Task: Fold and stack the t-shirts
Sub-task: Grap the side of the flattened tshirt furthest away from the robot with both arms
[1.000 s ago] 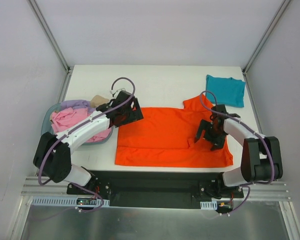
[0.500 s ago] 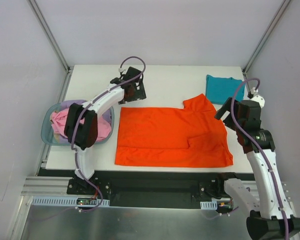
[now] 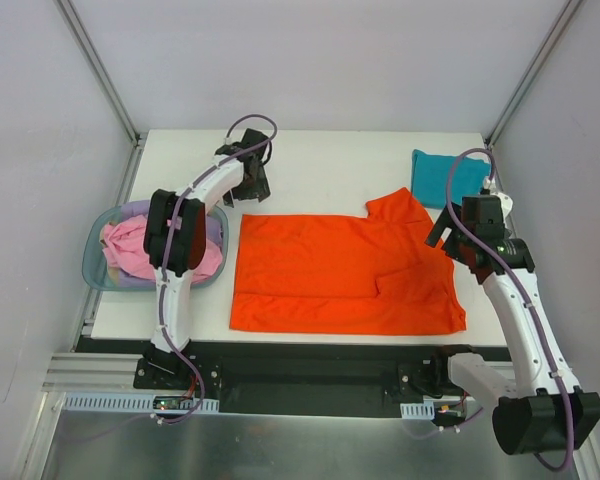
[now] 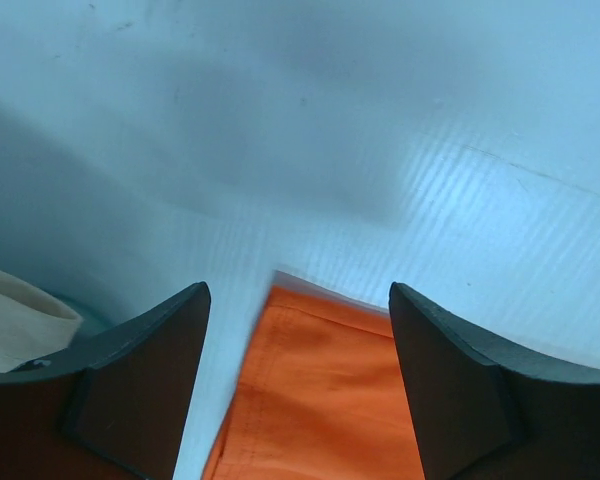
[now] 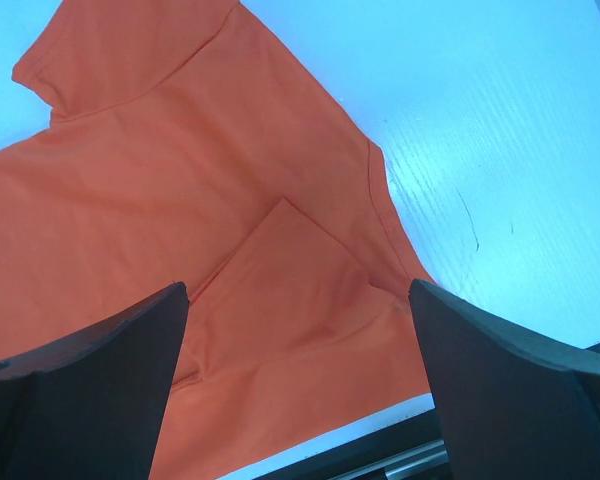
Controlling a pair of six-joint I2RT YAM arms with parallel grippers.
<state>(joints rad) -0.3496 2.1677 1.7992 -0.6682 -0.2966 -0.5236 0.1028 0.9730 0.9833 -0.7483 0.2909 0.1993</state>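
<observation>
A large orange-red t-shirt (image 3: 340,272) lies flat in the middle of the table, one sleeve folded in at its right and one sticking out at the back right. A folded teal t-shirt (image 3: 448,180) lies at the back right. My left gripper (image 3: 254,184) is open and empty, just behind the orange shirt's back left corner (image 4: 325,400). My right gripper (image 3: 448,236) is open and empty, raised above the shirt's right edge; the folded sleeve (image 5: 300,300) shows between its jaws.
A translucent blue basket (image 3: 102,272) at the table's left edge holds pink (image 3: 130,245) and lavender shirts. A tan cloth (image 4: 15,325) shows at the left of the left wrist view. The table's front edge (image 5: 380,425) shows at the bottom of the right wrist view.
Only the right arm has lifted off the orange shirt. The left gripper swung from the shirt's left edge to behind its back left corner. The right gripper rose from the shirt's right part.
</observation>
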